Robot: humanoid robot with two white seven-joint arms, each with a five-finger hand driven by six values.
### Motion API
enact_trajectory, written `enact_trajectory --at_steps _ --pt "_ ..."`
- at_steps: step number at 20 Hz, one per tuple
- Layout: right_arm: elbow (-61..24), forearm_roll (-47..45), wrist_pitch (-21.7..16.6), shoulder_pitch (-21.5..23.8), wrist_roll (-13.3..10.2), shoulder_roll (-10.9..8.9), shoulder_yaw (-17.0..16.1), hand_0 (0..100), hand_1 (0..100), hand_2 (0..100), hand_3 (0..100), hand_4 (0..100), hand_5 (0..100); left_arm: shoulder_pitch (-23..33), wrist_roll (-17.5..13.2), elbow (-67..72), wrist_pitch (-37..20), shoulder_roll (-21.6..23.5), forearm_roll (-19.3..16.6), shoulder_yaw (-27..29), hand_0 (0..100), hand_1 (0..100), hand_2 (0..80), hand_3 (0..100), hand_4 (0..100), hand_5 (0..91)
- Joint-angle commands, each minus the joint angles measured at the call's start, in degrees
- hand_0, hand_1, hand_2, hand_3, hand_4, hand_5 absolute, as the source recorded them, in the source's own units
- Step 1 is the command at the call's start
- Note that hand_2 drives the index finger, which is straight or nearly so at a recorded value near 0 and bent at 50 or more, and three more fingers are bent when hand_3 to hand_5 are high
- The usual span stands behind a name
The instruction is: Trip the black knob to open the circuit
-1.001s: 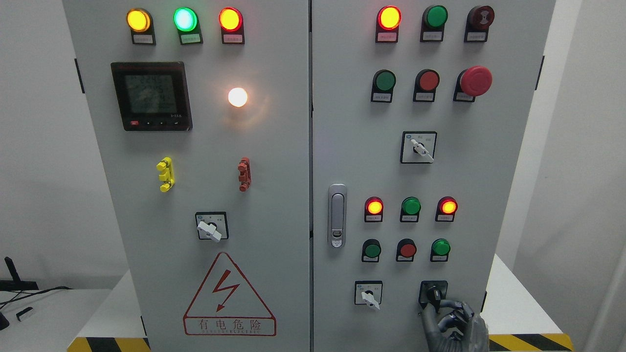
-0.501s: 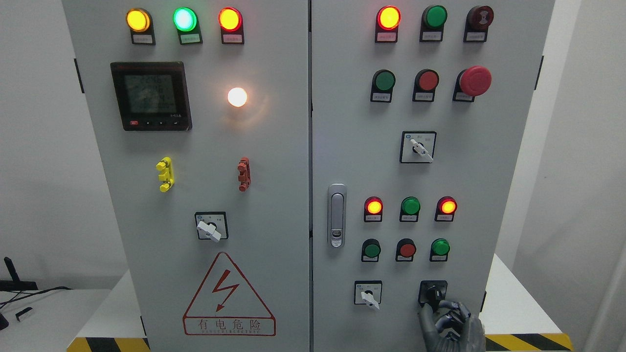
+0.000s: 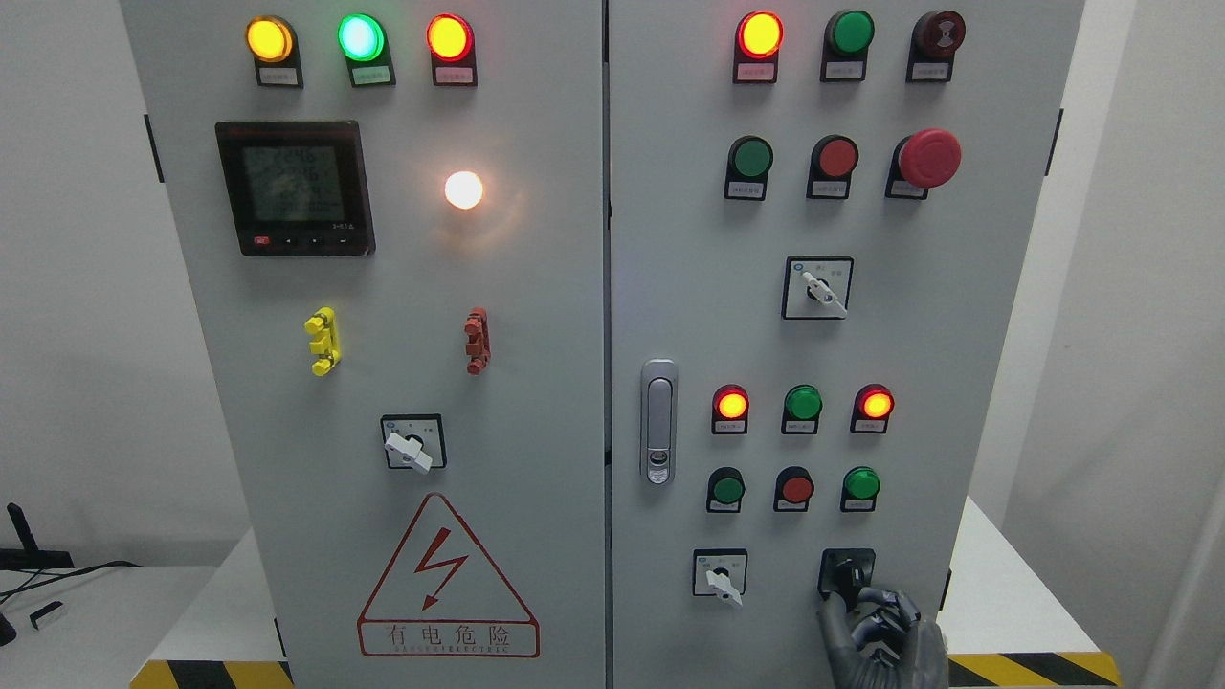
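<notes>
Fingers (image 3: 866, 612) curled and bunched just under black knob (image 3: 847, 574); thumb tip touching or nearly touching knob's lower-left edge, firm grasp not confirmed. Right hand (image 3: 880, 636) dark grey, coming up from bottom edge right of middle. Knob low on right cabinet door (image 3: 689, 239), set in black square plate. Handle's long axis tilted, lower end toward lower right; exact pointing hard to read, black on black. White-handled selector (image 3: 723, 584) just left. Green lamp (image 3: 861, 483) above. Yellow-black hazard stripe (image 3: 1038, 668) at base.
</notes>
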Motion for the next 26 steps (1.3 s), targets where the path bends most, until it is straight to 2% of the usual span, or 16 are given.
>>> enact_trajectory --at_steps 1,26 --pt "-0.17 -2.78 0.1 -0.41 -0.04 0.08 0.06 53 78 60 91 85 95 0.0 -0.04 0.06 0.02 0.03 -1.76 0.0 12 39 0.0 0 0 0.0" --pt "-0.53 -5.95 0.28 -0.94 0.05 -0.01 0.94 53 79 60 91 85 95 0.0 -0.04 0.06 0.02 -0.06 -1.76 0.0 12 39 0.0 0 0 0.0"
